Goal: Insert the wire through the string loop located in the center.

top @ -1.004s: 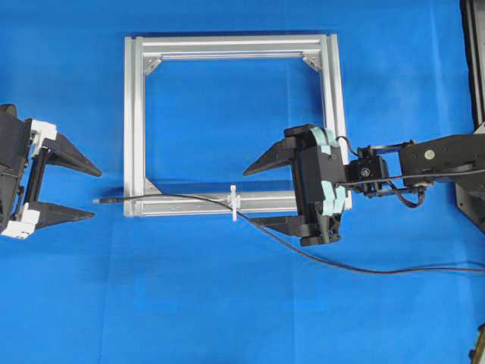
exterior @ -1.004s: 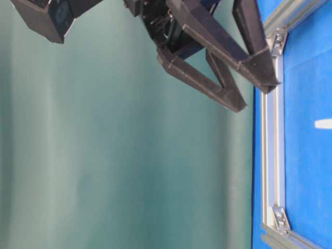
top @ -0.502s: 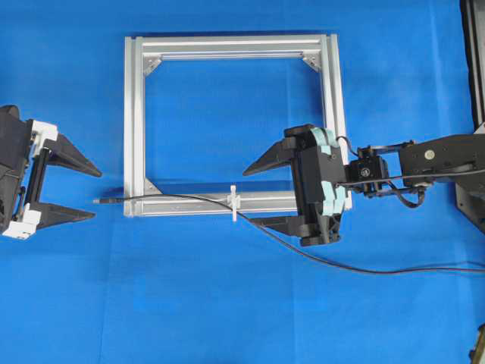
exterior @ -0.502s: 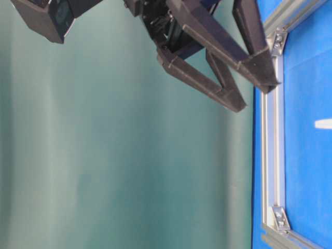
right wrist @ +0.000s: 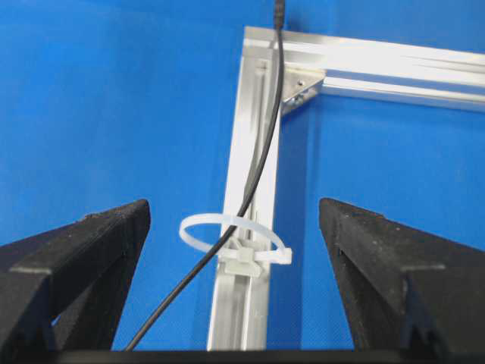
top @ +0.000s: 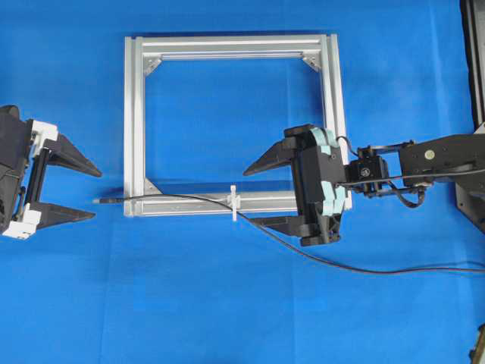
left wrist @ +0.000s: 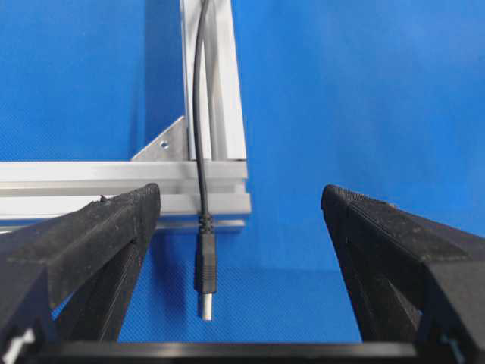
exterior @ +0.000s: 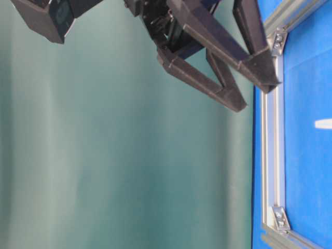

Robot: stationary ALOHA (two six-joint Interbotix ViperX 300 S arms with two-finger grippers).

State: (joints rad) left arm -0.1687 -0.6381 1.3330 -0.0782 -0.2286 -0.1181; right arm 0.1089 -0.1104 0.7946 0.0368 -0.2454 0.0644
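The thin black wire (top: 182, 199) runs through the white string loop (top: 234, 202) on the near bar of the silver frame (top: 133, 114). Its plug (top: 103, 202) lies on the cloth left of the frame corner. In the right wrist view the wire (right wrist: 254, 178) passes through the loop (right wrist: 235, 236). In the left wrist view the plug (left wrist: 205, 274) with its metal tip lies between my fingers, untouched. My left gripper (top: 85, 192) is open, just left of the plug. My right gripper (top: 251, 194) is open and empty, straddling the bar right of the loop.
The wire's tail (top: 379, 269) trails right across the blue cloth to the table edge. The right arm (top: 432, 163) reaches in from the right. The table-level view shows the open black fingers (exterior: 244, 62) above the frame bar (exterior: 272, 155).
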